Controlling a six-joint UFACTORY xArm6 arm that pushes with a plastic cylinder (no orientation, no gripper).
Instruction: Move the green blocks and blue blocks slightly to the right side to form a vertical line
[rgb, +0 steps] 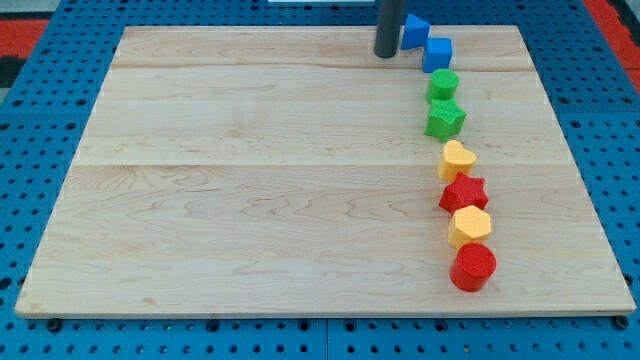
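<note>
My tip (386, 54) stands near the view's top edge of the wooden board (250, 180), just left of a blue triangular block (415, 31), close to it or touching. Below that block lies a blue cube (437, 53), then a green round block (443, 84) and a green star-shaped block (445, 119). These four run in a slightly slanted column on the view's right.
The column goes on downward with a yellow heart-shaped block (457, 160), a red star block (464, 193), a yellow hexagonal block (469, 226) and a red round block (472, 267). A blue pegboard (60, 330) surrounds the board.
</note>
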